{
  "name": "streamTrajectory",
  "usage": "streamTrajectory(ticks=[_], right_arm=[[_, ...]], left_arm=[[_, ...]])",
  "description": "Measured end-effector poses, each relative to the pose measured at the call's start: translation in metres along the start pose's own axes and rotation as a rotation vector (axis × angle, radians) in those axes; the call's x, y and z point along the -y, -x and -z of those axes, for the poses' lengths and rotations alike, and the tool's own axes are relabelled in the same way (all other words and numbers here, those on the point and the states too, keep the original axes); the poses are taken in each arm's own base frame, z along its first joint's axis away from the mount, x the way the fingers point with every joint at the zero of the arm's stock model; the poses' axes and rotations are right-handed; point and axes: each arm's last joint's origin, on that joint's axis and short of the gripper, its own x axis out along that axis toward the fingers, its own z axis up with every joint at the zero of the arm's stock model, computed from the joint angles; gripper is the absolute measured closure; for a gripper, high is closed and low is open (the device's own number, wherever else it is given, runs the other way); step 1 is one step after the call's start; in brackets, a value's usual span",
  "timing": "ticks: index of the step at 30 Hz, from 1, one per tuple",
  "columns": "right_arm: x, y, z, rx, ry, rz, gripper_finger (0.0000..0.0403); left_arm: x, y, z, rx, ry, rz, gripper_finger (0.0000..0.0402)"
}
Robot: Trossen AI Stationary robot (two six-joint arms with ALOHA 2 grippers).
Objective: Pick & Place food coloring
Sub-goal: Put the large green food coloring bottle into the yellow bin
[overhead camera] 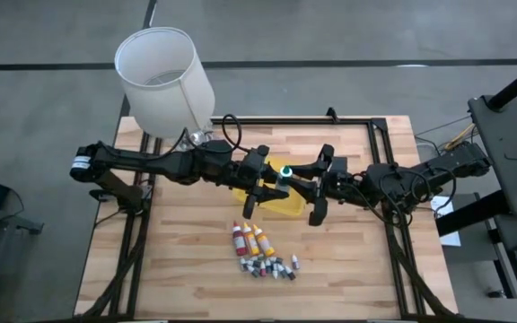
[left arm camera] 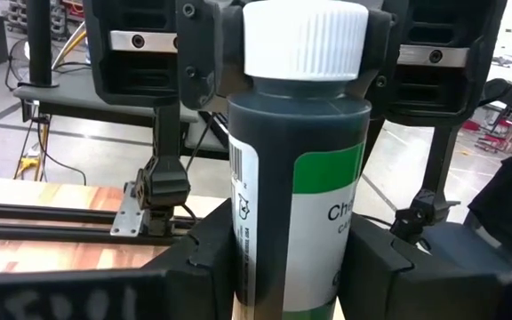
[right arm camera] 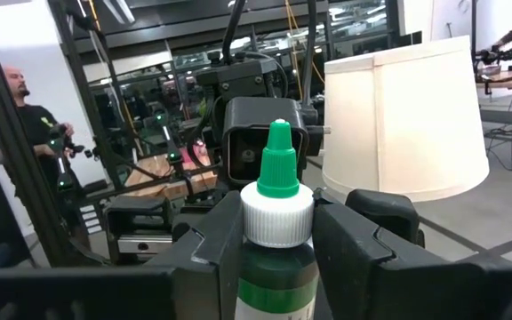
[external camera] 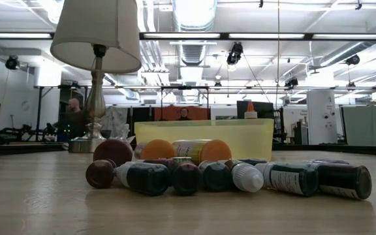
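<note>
Food coloring bottle, green [overhead camera: 283, 171], is held in mid-air between the two grippers over the yellow tray [overhead camera: 287, 208], near the middle of the table [overhead camera: 187, 242]. In the right wrist view the right gripper [right arm camera: 278, 233] has its fingers pressed on either side of the white collar, green pointed tip standing up. In the left wrist view the left gripper [left arm camera: 288, 258] has its pads against the dark body at the label, white collar above; jaws look closed on it, though how firmly cannot be judged. Both arms thus appear to share one bottle, left arm reaching in from the lamp [overhead camera: 163, 81] side, right arm from the opposite side, grippers facing each other. The bottle's long axis stands roughly upright and crosswise to the line joining the two wrists. Judgement: this is a hand-over, and the coming move turns on which gripper lets go; neither arm is nearer, since both touch it. Three other bottles [overhead camera: 250, 238] and small vials [overhead camera: 270, 266] lie on their sides in a cluster on the wood, toward the front edge from the tray and apart from both grippers. In the low view they lie in front of the tray. Risk: a premature release drops the bottle onto the tray.
</note>
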Motion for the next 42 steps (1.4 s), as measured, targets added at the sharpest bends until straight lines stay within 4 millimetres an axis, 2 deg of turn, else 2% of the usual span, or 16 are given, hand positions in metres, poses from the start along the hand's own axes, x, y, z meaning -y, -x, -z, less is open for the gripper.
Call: streamTrajectory(ticks=[5,12,19,23,27,31,37,42], right_arm=[[0.000,0.001,-0.003,0.010,0.009,-0.004,0.0257],[-0.003,0.003,-0.025,0.044,0.016,-0.013,0.0205],[0.002,0.014,-0.056,-0.200,0.013,0.047,0.0167],[0.005,0.027,-0.085,-0.282,0.044,0.069,0.0149],[0.009,0.041,-0.113,-0.289,0.041,0.058,0.0136],[0.013,0.052,-0.130,-0.312,0.041,0.029,0.0129],[0.021,0.066,-0.146,-0.359,0.022,0.030,0.0129],[0.025,0.073,-0.151,-0.378,0.001,0.036,0.0129]], left_arm=[[0.000,0.000,0.001,-0.002,0.001,0.000,0.0279],[0.000,0.000,0.000,-0.002,0.003,0.001,0.0279],[0.000,0.000,0.000,-0.002,0.015,0.001,0.0280],[0.000,0.000,0.000,-0.003,0.015,0.001,0.0280],[0.001,0.000,-0.002,0.002,0.011,0.002,0.0280],[0.000,0.000,-0.002,0.000,0.011,0.001,0.0280],[0.000,0.000,0.000,-0.021,0.009,-0.005,0.0280],[0.000,0.000,0.000,-0.019,0.003,-0.005,0.0280]])
